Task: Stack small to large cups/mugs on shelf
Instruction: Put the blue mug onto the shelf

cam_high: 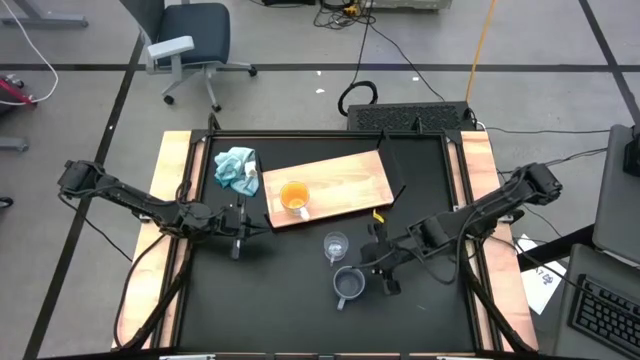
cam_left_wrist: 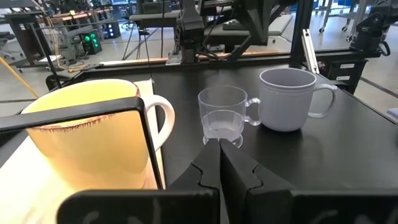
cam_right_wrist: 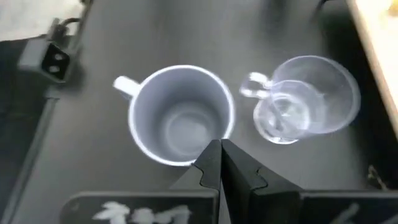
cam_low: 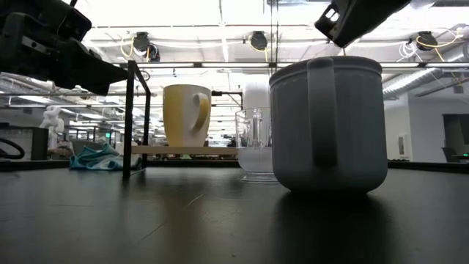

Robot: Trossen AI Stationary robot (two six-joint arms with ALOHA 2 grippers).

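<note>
Nearest the front edge of the black tabletop, the grey-blue mug is stood upright, handle pointed toward the front-left corner in the high view. The right gripper is held just beside and above its rim, on the mug's right; jaws are seen pressed tight together in the right wrist view, w/ nothing held between them. In the low view the mug fills the foreground, handle turned to the camera.

Just behind it, the clear glass cup is set upright on the tabletop, near the grey-blue mug but apart from it; a small clear handle is seen on it.

Level w/ the glass cup, on the table's left side, the left gripper is held low, jaws closed flat against each other, empty, pointed toward the two cups.

Farther back, the shelf, a light-wood board, is laid at a slant across the table's middle. The orange mug is stood upright on its front-left part, pale handle pointed to the front.

Behind-left of the shelf, a light-blue cloth is left crumpled, just beside the board's left end.
</note>
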